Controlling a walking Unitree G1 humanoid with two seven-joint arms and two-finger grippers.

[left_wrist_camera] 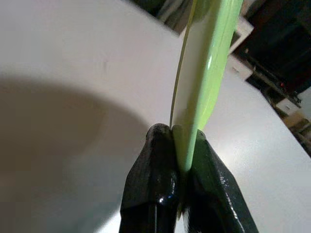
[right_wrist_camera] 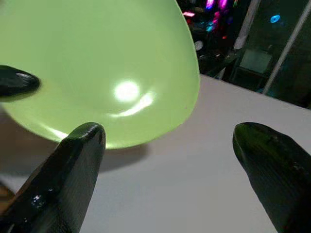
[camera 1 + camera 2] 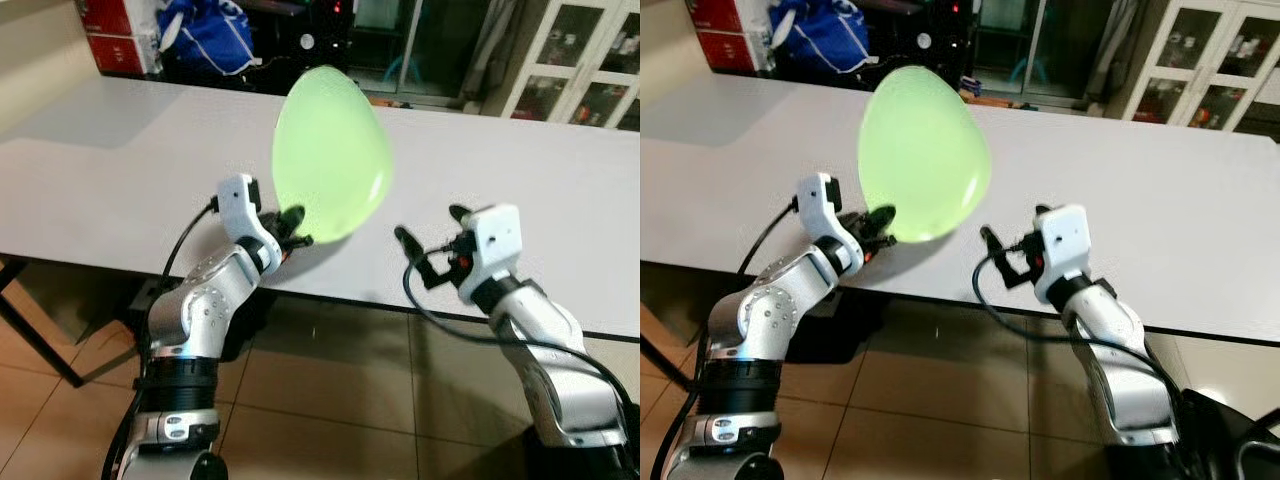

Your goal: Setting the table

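I have the left hand (image 3: 291, 228) clamped on the lower rim of a light green plate (image 3: 331, 152), holding it up on edge above the near side of the white bench (image 3: 120, 180). In the left eye view the plate sits at the centre of the frame, upper half, its broad face turned toward the camera and tilted a little. From the left wrist view I see the plate (image 1: 204, 73) edge-on, a thin green band running up from between the 2 black fingers (image 1: 155, 189), which press on it from both sides. The bench surface spreads pale and bare behind it, with the plate's shadow falling across the left of that frame.

My right hand (image 3: 430, 232) hangs at centre right of the left eye view, just over the bench's near edge and beside the plate without touching it. Its 2 fingers (image 2: 73, 170) are spread wide apart with nothing between them; in the right wrist view the plate (image 2: 97, 68) fills the upper left, glossy with a light spot on it.

Tiled floor (image 3: 330, 400) shows below the bench. At the far side I make out a blue bag (image 3: 205, 35) in the upper left and glass-door cabinets (image 3: 580, 60) in the upper right.
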